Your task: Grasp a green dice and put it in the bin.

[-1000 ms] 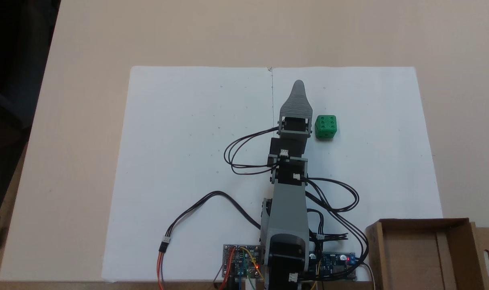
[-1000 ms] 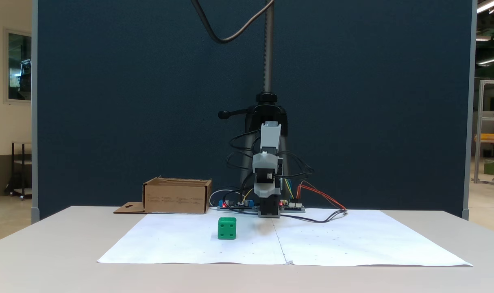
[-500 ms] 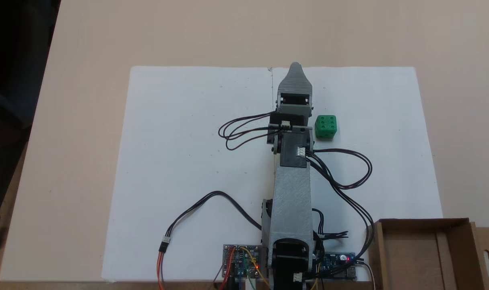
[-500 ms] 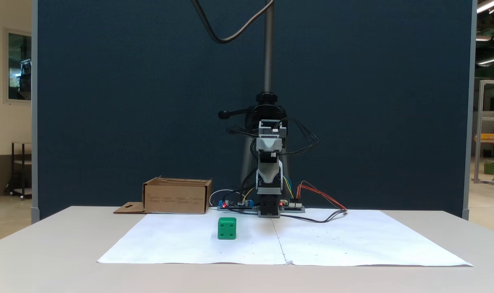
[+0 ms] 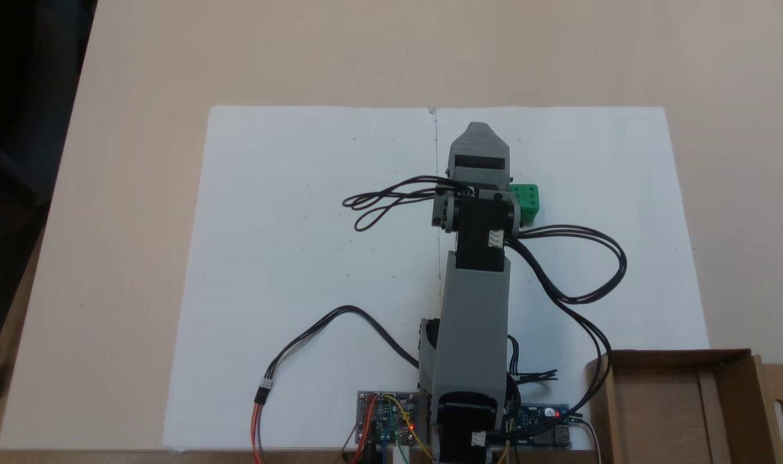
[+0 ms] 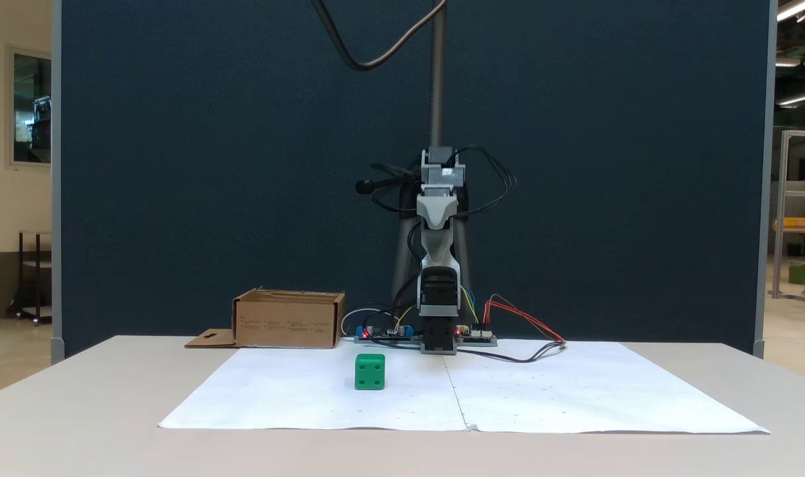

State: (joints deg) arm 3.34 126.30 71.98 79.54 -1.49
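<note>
The green dice (image 6: 370, 371) sits on the paper sheet (image 6: 574, 391), which lies on the table (image 6: 77, 424). In the fixed view from the front, the dice is left of the arm (image 6: 440, 265) and nearer than its base. The bin (image 6: 288, 319) stands far behind the dice, more to the left, beside the circuit boards (image 6: 382, 333). In the fixed view from above, the arm partly covers the dice (image 5: 528, 198), and the bin (image 5: 726, 412) is at the lower right corner.
</note>
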